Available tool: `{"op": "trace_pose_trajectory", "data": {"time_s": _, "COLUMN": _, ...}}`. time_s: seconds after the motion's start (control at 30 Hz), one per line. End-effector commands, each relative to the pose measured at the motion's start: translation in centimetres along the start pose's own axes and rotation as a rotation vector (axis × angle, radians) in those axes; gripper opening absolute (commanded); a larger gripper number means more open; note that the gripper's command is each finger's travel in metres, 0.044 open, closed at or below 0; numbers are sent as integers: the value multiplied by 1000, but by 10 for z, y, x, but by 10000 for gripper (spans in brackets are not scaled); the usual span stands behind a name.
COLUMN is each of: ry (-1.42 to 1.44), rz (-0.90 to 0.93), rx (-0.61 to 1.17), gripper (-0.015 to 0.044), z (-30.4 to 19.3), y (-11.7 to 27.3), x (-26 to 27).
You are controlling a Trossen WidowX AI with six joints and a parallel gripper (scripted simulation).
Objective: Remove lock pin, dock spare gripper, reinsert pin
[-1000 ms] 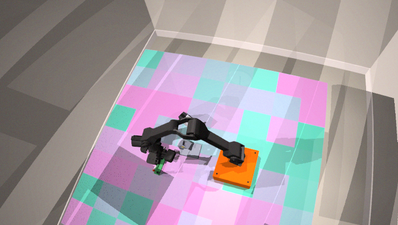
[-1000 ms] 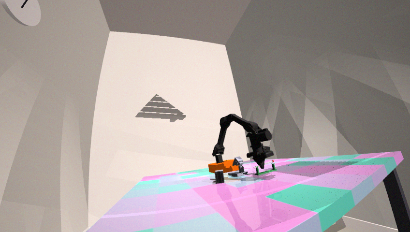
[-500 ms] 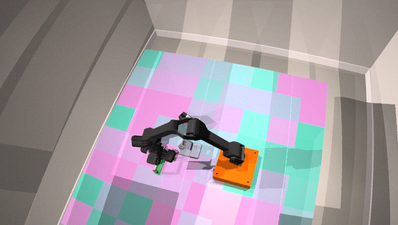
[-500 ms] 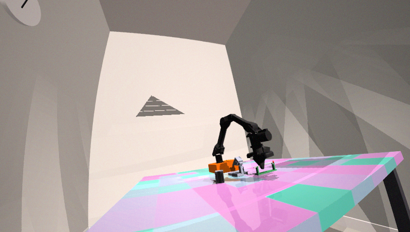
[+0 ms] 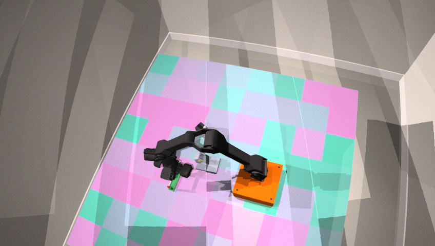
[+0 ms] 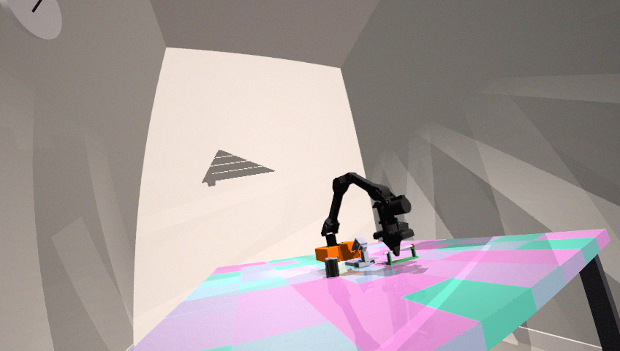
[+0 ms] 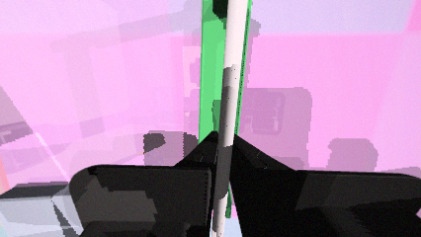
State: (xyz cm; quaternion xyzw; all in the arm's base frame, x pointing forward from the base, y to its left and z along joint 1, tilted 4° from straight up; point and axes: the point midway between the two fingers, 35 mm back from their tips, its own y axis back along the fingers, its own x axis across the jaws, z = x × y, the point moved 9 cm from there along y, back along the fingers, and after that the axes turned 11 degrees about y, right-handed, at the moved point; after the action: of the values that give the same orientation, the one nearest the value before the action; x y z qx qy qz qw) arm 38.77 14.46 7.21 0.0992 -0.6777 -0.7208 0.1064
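The lock pin, a white rod (image 7: 235, 39) (image 5: 168, 186) (image 6: 413, 246) with a red end, lies lengthwise over a green rack (image 5: 174, 182) (image 6: 404, 260) (image 7: 212, 54). The red end is at the top of the rack's far post in the exterior view; whether the pin rests in the posts is unclear. My gripper (image 6: 396, 253) (image 7: 220, 137) is shut on the pin between the two posts. The grey mount (image 5: 212, 167) (image 6: 358, 263) stands on the table with its tilted socket (image 6: 360, 243); no pin shows in it. The spare gripper, a dark block (image 5: 200, 126) (image 6: 332, 267), stands apart from the mount.
The orange base block (image 5: 259, 191) (image 6: 327, 253) carries the arm, right of the mount in the top view. The arm arches over the space between the mount and the spare gripper in that view. The mount's base edge (image 7: 25, 209) shows at the wrist view's lower left.
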Motion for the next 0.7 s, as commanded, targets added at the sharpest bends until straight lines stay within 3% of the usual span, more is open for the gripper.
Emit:
{"op": "trace_pose_trajectory", "data": {"time_s": 0.0, "ry": 5, "rz": 8, "rx": 1, "gripper": 0, "z": -1, "y": -4, "x": 0}}
{"op": "trace_pose_trajectory", "data": {"time_s": 0.5, "ry": 0, "rz": 0, "rx": 0, "gripper": 0, "z": 0, "y": 0, "x": 0}}
{"op": "trace_pose_trajectory", "data": {"time_s": 0.67, "ry": 0, "rz": 0, "rx": 0, "gripper": 131, "z": 0, "y": 0, "x": 0}}
